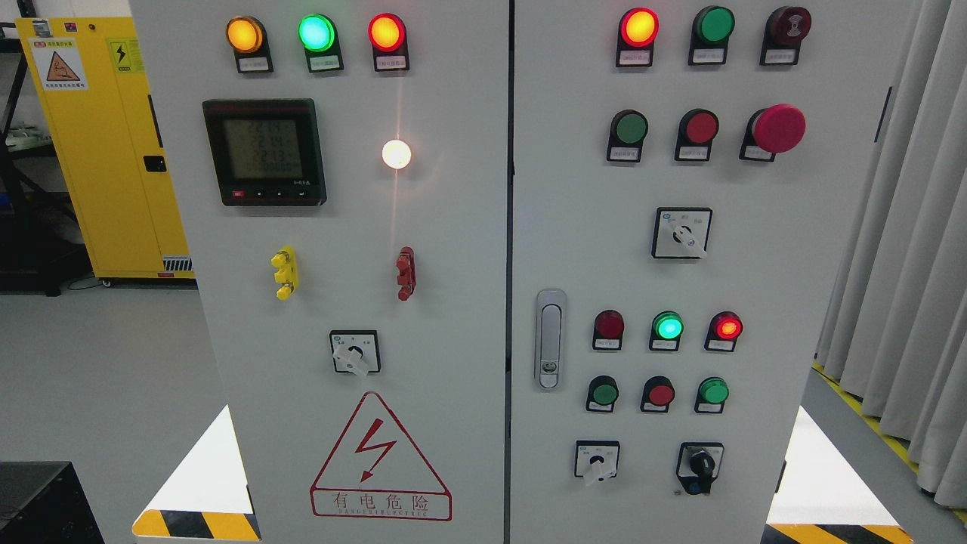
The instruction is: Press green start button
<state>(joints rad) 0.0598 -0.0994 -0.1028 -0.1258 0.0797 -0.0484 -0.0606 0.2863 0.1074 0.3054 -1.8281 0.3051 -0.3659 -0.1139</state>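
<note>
A grey electrical cabinet with two doors fills the head view. On the right door there are several green buttons: one upper left beside a red button, one at lower left and one at lower right, with a red button between them. Lit green lamps show on the left door's top row and on the right door. Neither of my hands nor arms is in view.
A red mushroom emergency button sticks out at upper right. Rotary switches, a door handle and a meter display are on the panel. A yellow cabinet stands left, curtains right.
</note>
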